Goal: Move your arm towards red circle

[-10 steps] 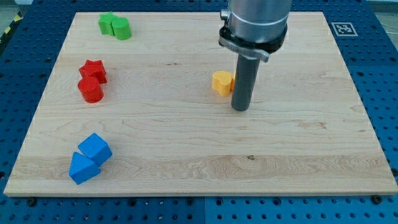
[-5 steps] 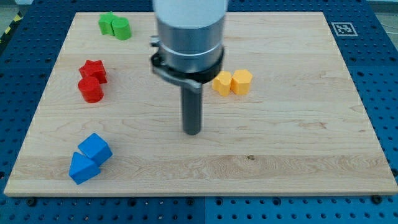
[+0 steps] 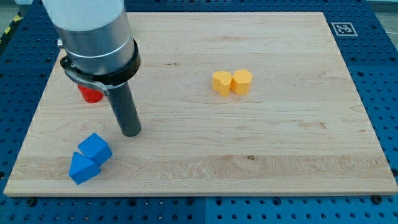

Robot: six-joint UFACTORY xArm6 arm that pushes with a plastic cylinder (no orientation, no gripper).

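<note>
The red circle block (image 3: 91, 94) sits near the board's left side; only its lower part shows below my arm's grey body. My tip (image 3: 130, 132) rests on the board to the right of and below the red circle, about a block's width or two away, not touching it. The tip is just above and right of the blue blocks. The red star block and the two green blocks are hidden behind my arm.
Two blue blocks, a cube (image 3: 95, 148) and a triangle-like one (image 3: 81, 168), touch at the lower left. Two yellow blocks (image 3: 221, 82) (image 3: 242, 81) touch right of centre. The wooden board (image 3: 280, 155) lies on a blue pegboard table.
My arm has swept from beside the yellow blocks to the view's left and slightly down, ending close to the red circle. It now covers the red star and green blocks. No block moved.
</note>
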